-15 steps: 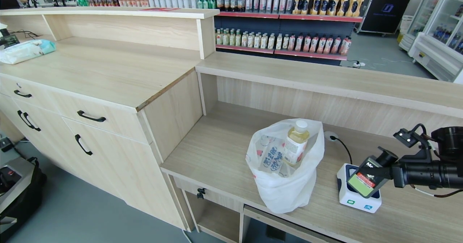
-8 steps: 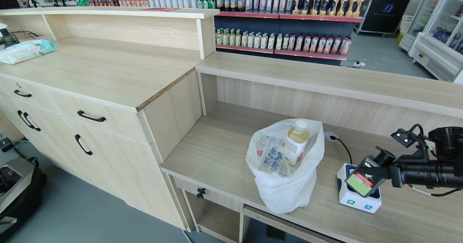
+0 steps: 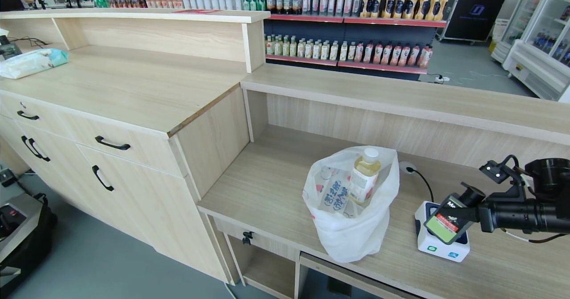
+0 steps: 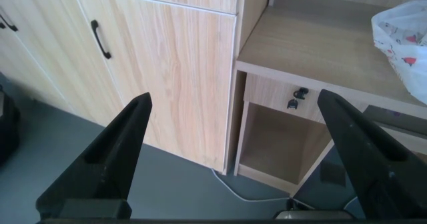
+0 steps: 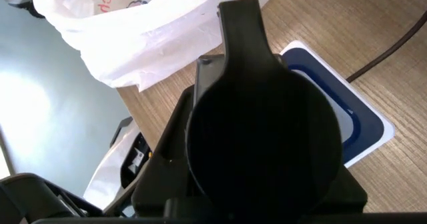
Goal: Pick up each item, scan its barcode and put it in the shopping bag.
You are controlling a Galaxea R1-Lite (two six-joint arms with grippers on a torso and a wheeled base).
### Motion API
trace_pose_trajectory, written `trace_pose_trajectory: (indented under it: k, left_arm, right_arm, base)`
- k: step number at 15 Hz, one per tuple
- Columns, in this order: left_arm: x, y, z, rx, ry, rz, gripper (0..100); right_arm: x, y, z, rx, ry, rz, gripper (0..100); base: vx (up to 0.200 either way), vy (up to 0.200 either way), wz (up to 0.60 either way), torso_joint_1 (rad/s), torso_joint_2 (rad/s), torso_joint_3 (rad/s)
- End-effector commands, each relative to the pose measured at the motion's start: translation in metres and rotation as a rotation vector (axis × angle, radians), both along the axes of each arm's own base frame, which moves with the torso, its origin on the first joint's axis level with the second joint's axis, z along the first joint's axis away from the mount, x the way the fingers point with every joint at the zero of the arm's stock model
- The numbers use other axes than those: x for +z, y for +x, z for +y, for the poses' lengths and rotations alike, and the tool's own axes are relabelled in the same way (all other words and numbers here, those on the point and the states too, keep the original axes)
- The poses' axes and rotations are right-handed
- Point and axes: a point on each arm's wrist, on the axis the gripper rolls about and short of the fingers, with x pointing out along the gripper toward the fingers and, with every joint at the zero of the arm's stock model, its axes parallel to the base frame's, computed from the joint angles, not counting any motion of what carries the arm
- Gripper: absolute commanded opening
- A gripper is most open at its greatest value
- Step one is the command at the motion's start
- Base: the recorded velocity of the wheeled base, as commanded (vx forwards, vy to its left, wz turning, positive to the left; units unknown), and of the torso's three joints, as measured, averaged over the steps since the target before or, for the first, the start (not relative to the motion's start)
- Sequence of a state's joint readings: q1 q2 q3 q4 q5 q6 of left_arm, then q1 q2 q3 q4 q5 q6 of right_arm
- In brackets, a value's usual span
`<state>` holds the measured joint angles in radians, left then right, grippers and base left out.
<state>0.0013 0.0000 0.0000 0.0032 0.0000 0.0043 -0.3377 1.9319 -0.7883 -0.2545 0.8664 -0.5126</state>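
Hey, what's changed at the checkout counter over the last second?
The right gripper, its jaws shut on the green-labelled item, has drifted slightly toward the shopping bag and a little lower, keeping the item over the scanner. Nothing was picked up or let go. The bag, the bottle in it and the scanner stayed put.

Black canister [image 3: 446, 223] with a green and red label, tilted, clamped in the right claw [image 3: 465, 203] and held over the scanner [image 3: 438, 247]. The scanner is a white box with a blue top, sitting on the counter right under the claw. Shopping bag [image 3: 352, 234] is white plastic, open and upright, on the claw's left, near the scanner but apart. Inside it, a bottle [image 3: 365, 176] of yellow drink with a white cap leans beside a flat pack [image 3: 334, 196] with blue print.
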Motion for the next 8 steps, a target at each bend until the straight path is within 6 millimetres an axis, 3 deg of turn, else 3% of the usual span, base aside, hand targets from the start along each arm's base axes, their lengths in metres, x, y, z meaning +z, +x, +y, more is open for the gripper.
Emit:
trace_pose_trajectory:
  k: [1,6,8]
  left_arm:
    - [0.0,0.0,0.0,0.0,0.0,0.0,100]
    - [0.0,0.0,0.0,0.0,0.0,0.0,100]
    - [0.0,0.0,0.0,0.0,0.0,0.0,100]
  right_arm:
    - [0.003,0.0,0.0,0.017,0.013,-0.018,0]
    - [0.009,0.001,0.002,0.034,0.016,-0.045,0]
    - [0.038,-0.003,0.004,0.031,-0.028,-0.167,0]
  base:
    - [0.0,0.0,0.0,0.0,0.0,0.0]
    - [0.0,0.0,0.0,0.0,0.0,0.0]
    - [0.0,0.0,0.0,0.0,0.0,0.0]
